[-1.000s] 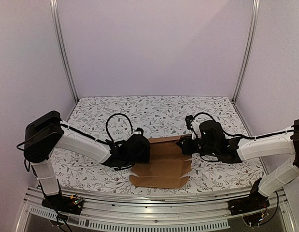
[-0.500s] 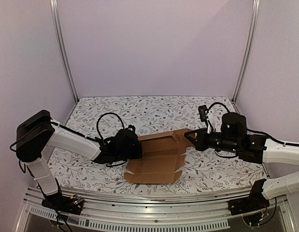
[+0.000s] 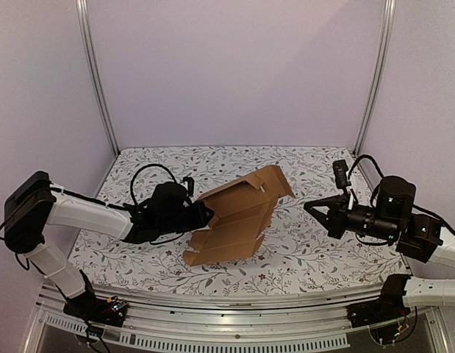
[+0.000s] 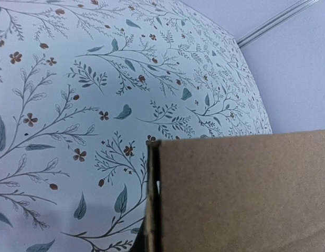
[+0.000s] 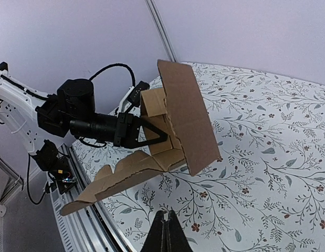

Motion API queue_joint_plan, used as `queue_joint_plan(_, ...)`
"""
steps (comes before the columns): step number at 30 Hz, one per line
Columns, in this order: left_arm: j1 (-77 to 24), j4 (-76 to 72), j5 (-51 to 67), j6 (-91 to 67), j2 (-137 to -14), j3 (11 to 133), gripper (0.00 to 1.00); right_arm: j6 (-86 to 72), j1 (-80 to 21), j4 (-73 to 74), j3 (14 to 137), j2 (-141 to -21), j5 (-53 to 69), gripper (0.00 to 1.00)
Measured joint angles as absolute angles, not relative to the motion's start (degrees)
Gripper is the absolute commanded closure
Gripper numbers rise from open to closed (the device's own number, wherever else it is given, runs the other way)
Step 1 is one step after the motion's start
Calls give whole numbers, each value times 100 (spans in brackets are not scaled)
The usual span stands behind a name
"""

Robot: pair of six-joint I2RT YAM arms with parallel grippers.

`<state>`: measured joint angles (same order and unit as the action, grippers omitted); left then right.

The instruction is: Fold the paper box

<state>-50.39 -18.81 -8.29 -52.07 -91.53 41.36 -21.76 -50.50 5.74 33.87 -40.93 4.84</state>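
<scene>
The paper box (image 3: 238, 217) is a partly folded brown cardboard sheet held at a slant above the middle of the bench (image 3: 308, 165). In the top view its long axis runs from a low corner near the front left up to a high end at the far right. The top panel bends over at that high end and points toward the right arm (image 3: 389, 209). From the right wrist view the paper box (image 5: 186, 115) shows one broad panel standing steeply, with smaller flaps folded behind it and a long flap trailing low toward the front rail.

Whether that low flap touches the bench cannot be told from any view. In the left wrist view the paper box (image 4: 241, 194) fills the lower right as a blank cardboard face with one raw corrugated edge, and it hides the left jaws. The flowered bench (image 4: 73, 105) takes up most of the remainder of that view.

The left arm (image 3: 87, 215) reaches low and nearly level from its base at the left, its wrist pointing right. The left jaws pinch the box at its left edge, about halfway up; the right wrist view shows them clamped on a cardboard flap. The right arm comes in from the right with its wrist pointing left at the box. The right jaws are pressed together into a narrow point and hold nothing, apart from the box with bare bench showing between.
</scene>
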Motion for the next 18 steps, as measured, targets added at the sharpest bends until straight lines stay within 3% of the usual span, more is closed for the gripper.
queue_joint_plan(18,-4980,-2335,139,-5614,-8589,4086,100,-2152,-5107,-897,3461,-4976,1203,100)
